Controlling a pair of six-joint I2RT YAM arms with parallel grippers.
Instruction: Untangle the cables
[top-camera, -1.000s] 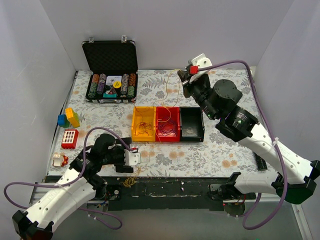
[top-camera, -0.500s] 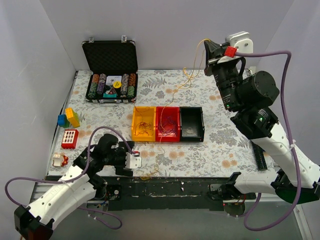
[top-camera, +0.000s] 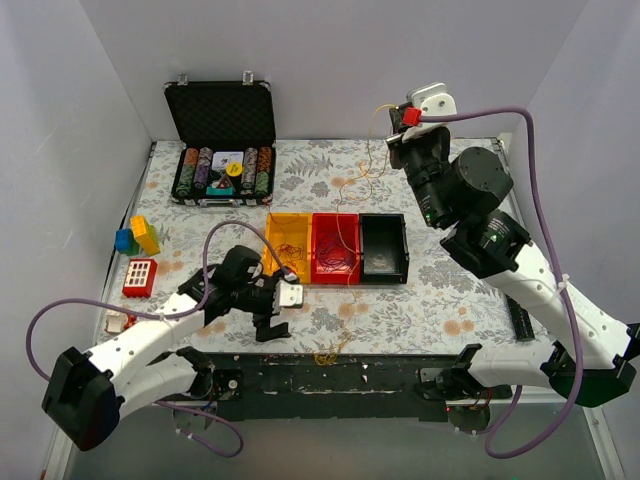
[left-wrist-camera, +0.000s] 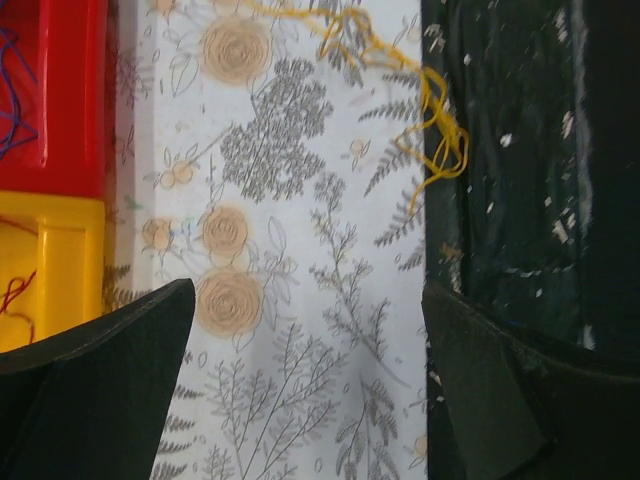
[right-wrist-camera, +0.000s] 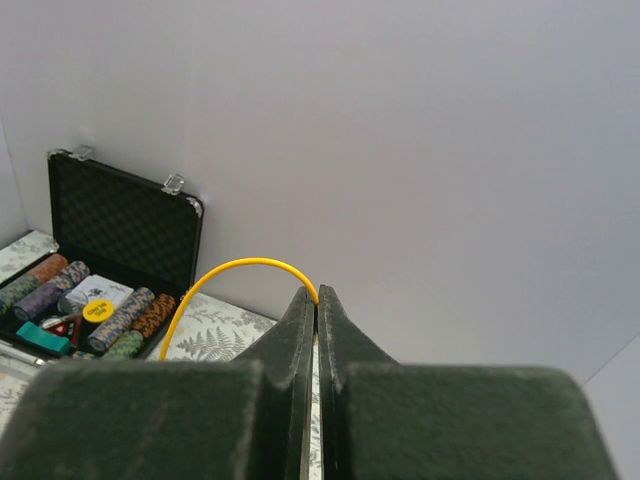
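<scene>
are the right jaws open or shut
Shut on the yellow cable: the jaws of the right gripper press together, the cable arcing out from between them.

Plain pale grey walls close in three sides: a back wall (top-camera: 330, 60), a left wall (top-camera: 60, 150), a right wall (top-camera: 590, 90); the table (top-camera: 450, 300) is white, printed with grey leaves and peach flowers; its near edge (top-camera: 350, 378) is black and scuffed; the light is soft and even.
</scene>
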